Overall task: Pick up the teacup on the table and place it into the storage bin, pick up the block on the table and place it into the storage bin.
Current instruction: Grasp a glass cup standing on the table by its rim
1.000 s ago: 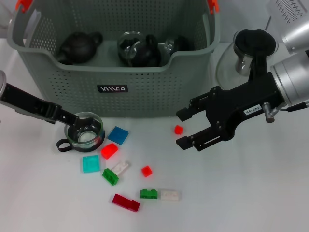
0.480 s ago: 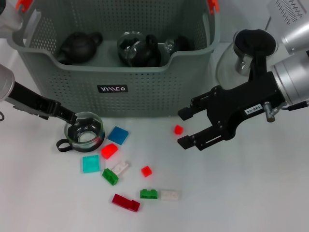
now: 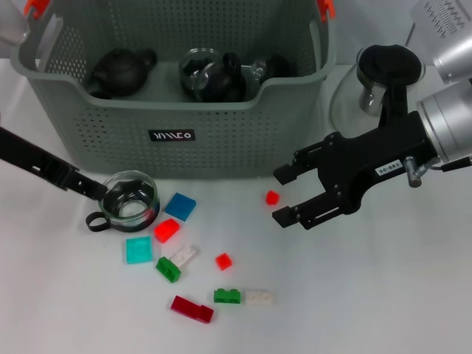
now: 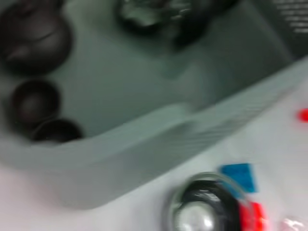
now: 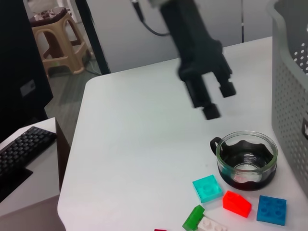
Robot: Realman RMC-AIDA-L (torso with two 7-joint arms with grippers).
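The left gripper (image 5: 208,98), fingers apart and empty, has pulled back from the teacup (image 3: 130,203) toward nine o'clock since a second ago, leaving the cup on the desk (image 3: 369,295) just in front of the storage bin (image 3: 177,110). That reads as a missed or abandoned grasp, so the cup is not yet stowed. The right gripper (image 3: 289,195), also spread, hovers by a small red block (image 3: 272,197).

Glass teacup (image 3: 130,204) stands upright before the grey-green storage bin (image 3: 221,133).
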